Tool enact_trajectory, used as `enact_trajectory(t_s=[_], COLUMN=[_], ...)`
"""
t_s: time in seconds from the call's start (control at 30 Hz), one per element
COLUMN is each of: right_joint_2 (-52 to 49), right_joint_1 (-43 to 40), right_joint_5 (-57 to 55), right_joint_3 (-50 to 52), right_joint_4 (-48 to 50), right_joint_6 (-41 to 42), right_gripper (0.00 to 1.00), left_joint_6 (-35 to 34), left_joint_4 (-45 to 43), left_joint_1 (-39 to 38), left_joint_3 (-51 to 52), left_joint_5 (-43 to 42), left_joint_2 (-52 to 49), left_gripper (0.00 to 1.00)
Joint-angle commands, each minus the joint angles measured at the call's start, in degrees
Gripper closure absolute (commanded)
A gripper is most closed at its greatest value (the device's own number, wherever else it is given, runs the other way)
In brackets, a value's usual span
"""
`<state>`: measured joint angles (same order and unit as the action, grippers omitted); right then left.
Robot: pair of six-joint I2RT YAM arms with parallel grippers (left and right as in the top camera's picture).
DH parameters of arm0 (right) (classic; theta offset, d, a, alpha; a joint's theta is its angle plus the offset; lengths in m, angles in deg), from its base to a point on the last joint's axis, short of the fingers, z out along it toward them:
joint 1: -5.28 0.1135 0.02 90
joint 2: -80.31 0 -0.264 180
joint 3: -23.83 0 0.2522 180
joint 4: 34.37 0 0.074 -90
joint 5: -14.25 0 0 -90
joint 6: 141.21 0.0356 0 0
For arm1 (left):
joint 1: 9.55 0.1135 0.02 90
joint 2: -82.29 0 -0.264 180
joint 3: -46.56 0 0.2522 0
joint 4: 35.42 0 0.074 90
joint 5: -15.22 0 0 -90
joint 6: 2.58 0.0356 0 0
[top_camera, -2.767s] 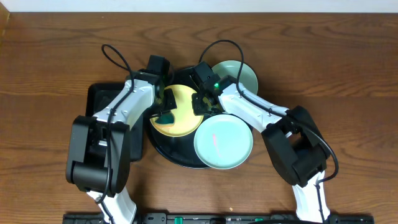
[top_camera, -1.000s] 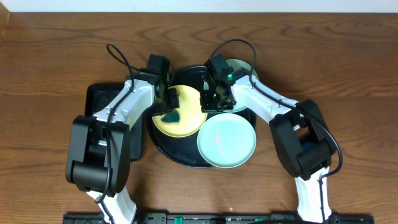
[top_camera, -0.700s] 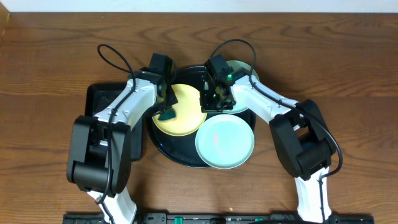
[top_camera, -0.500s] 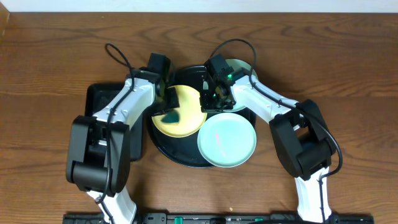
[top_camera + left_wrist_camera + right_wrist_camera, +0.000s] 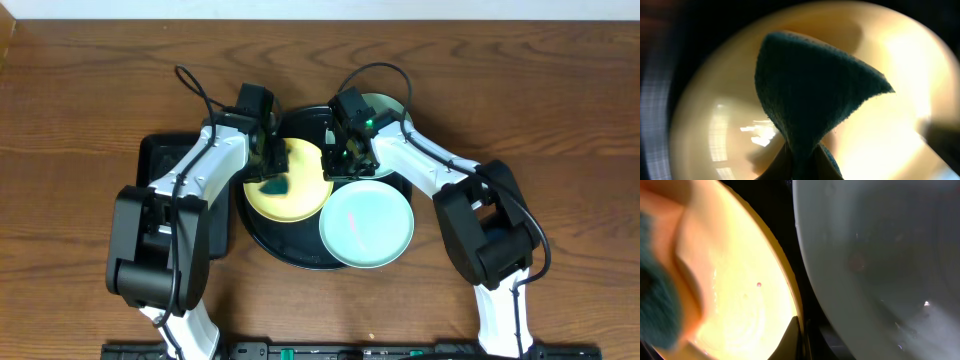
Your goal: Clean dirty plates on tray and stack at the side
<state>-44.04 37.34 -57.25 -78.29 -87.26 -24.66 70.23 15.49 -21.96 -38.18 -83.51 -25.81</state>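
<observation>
Midway through the wiping step, by the look of it: scrubbing the yellow plate (image 5: 300, 195) on the tray (image 5: 283, 250), with nothing stacked at the side yet. Gripping the sponge (image 5: 273, 186) tight in the left claw (image 5: 268, 170), set down against the plate directly beneath the fingertips. Pinching that same plate's rim with the right claw (image 5: 338, 166), clamped right down, seemingly to steady it, with the sponge across the plate from there. Just beside the right claw, toward the robot's base and close to the pinched rim: the near mint plate (image 5: 366, 225), overhanging the tray's edge. Beyond that claw, partly hidden by the arm: the far mint plate (image 5: 393, 118). Next, probably: sweep the rest of the yellow face, lift the sponge clear, then draw the plate off the tray by its rim, minding the near mint plate alongside.
</observation>
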Motion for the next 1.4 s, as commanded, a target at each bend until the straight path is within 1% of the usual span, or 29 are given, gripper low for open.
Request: enact_trajectory(t_s=[0.0, 0.07, 0.13, 0.37, 0.47, 0.57, 0.67, 0.73, 0.87, 1.07, 1.2, 1.37], right_joint_2=[-1.5, -1.5, -1.5, -1.5, -1.5, -1.6, -1.9, -2.0, -1.5, 3.3, 7.4, 12.0], right_joint_1=[0.0, 0.0, 0.0, 0.0, 0.1, 0.6, 1.5, 2.0, 2.7, 3.6, 4.6, 6.8], right_joint_5=[-2.2, -2.4, -2.8, -5.0, -5.0, -6.6, -8.0, -8.0, -7.9, -8.4, -14.9, -25.3], right_joint_3=[0.8, 0.8, 0.8, 0.8, 0.8, 0.8, 0.8, 0.8, 0.0, -1.0, -1.0, -1.0], right_joint_4=[-0.3, -0.5, -0.4, -0.2, 0.4, 0.6, 0.8, 1.2, 1.6, 1.4, 0.5, -0.8], right_joint_6=[-0.2, -0.2, -0.2, 0.2, 0.2, 0.2, 0.2, 0.2, -1.6, -4.8, -5.3, -8.7], right_gripper=[0.99, 0.99, 0.99, 0.99, 0.99, 0.96, 0.95, 0.99, 0.99, 0.99, 0.99, 0.99], left_joint_6=[-6.1, -6.0, -6.0, -6.0, -5.0, -4.5, -4.3, -3.8, -3.0, -3.0, -3.0, -3.0], left_joint_4=[-0.2, -0.1, 1.3, 10.7, 13.2, 14.3, 15.7, 16.7, 18.8, 19.1, 19.2, 19.1], left_joint_1=[0.5, 0.5, 0.4, 0.5, 0.6, 1.5, 3.3, 4.8, 8.7, 14.4, 17.2, 18.6], left_joint_3=[-1.2, -1.7, -3.0, -12.9, -15.5, -15.8, -15.8, -15.8, -15.8, -15.8, -15.8, -15.8], left_joint_5=[17.6, 18.6, 17.7, 8.3, 8.1, 8.1, 8.1, 8.1, 8.1, 8.1, 8.1, 8.1], left_joint_2=[0.2, 0.3, 0.7, 6.3, 10.1, 14.0, 16.5, 17.1, 17.1, 17.1, 17.1, 17.1], left_gripper=[0.93, 0.93, 0.93, 0.93, 0.93, 0.93, 0.93, 0.93, 0.93, 0.92, 0.93, 0.93])
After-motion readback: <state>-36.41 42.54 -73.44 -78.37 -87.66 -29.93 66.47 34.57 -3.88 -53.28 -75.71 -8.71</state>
